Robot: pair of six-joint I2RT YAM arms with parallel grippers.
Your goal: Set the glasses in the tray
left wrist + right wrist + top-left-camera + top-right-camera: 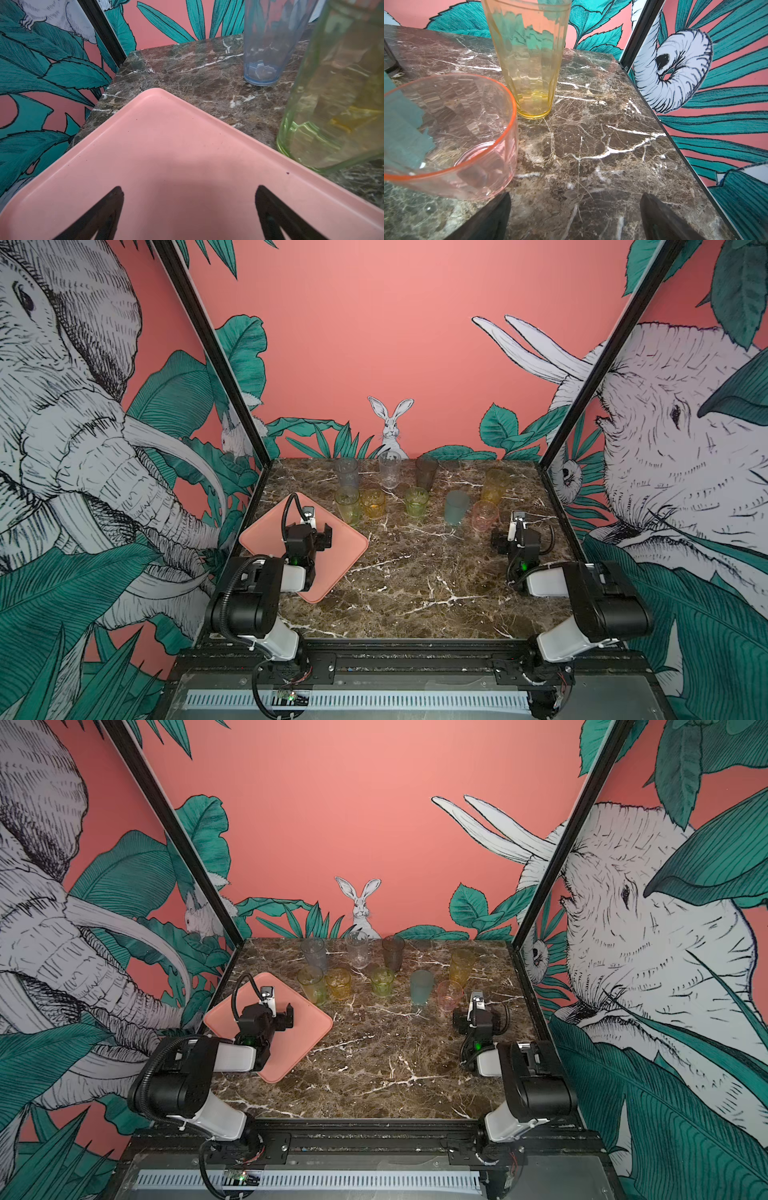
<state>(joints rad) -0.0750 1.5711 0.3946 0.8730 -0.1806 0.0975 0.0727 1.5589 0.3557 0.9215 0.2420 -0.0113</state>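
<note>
My left tool (190, 207) hangs wide open and empty over the flat salmon-pink tray (345, 556), which lies at the left of the worktop (415, 580) with one corner toward the back wall. The nine tinted glasses (416, 501) stand upright, mouths up, in two rows behind it, none inside. My right tool (575, 207) gapes empty beside the pink glass (484, 514).

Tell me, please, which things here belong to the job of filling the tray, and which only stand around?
For the job: tray; glasses: tall grey, tall clear, tall smoky, tall amber, tall yellow-green, short amber, short green, frosted blue-grey, short pink.
Not for the job: marble table; rabbit mural.
</note>
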